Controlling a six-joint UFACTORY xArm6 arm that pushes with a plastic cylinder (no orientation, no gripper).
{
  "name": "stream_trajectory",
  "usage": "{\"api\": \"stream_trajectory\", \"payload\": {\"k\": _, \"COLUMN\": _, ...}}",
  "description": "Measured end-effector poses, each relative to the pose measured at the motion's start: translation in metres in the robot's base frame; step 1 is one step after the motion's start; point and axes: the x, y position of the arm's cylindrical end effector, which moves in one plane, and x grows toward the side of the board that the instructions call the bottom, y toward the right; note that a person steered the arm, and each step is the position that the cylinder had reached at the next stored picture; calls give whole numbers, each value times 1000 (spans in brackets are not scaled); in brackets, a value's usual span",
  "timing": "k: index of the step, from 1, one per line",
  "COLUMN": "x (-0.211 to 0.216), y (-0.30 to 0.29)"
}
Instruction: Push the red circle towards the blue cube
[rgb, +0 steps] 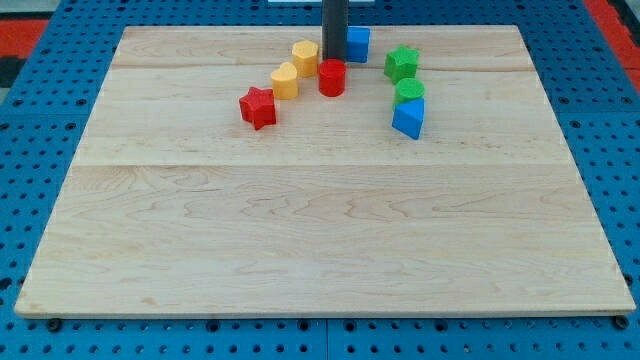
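Note:
The red circle, a short red cylinder, stands near the view's top centre of the wooden board. The blue cube sits just up and to the right of it, at the board's top edge. My rod comes down from the top of the view, and my tip stands right behind the red circle, touching or almost touching its top side. The rod hides part of the blue cube's left side.
Two yellow blocks lie left of the red circle. A red star lies further left and lower. At the right are a green star, a green cylinder and a blue triangular block.

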Motion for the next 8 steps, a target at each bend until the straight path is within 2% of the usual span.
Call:
{"api": "stream_trajectory", "payload": {"k": 1, "x": 5, "y": 0}}
{"api": "stream_trajectory", "payload": {"k": 3, "x": 41, "y": 4}}
{"api": "stream_trajectory", "payload": {"k": 4, "x": 43, "y": 11}}
{"api": "stream_trajectory", "payload": {"k": 5, "x": 61, "y": 39}}
{"api": "stream_trajectory", "payload": {"k": 6, "x": 87, "y": 51}}
{"api": "stream_trajectory", "payload": {"k": 7, "x": 129, "y": 43}}
{"api": "stream_trajectory", "payload": {"k": 8, "x": 142, "y": 18}}
